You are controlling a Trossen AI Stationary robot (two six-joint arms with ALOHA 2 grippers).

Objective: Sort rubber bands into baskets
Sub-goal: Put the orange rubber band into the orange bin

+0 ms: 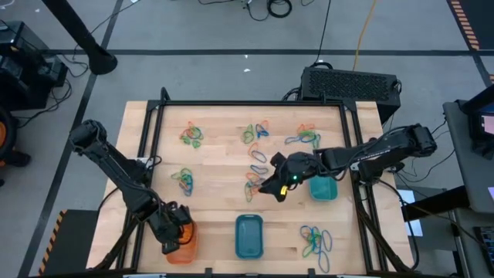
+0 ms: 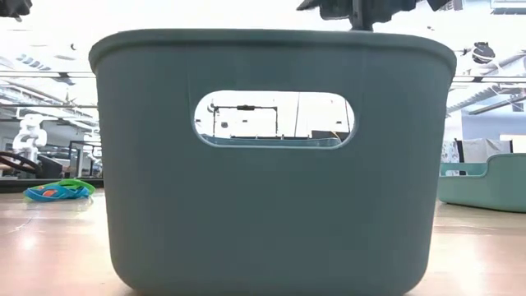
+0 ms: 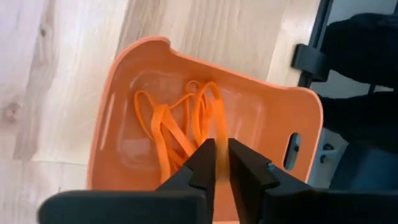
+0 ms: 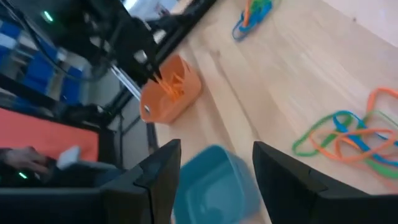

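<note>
Left hand point(image 3: 222, 163), narrowed on an orange rubber band point(image 3: 219, 134), hangs over the orange basket point(image 3: 273, 118).

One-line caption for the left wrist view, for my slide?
Left gripper holds an orange rubber band over the orange basket, above bands already inside.

- Bright, even light falls on the wooden table point(image 1: 224, 162) – shadows are soft.
- The right wrist view is blurry.
- The low view glares white up top.
</note>
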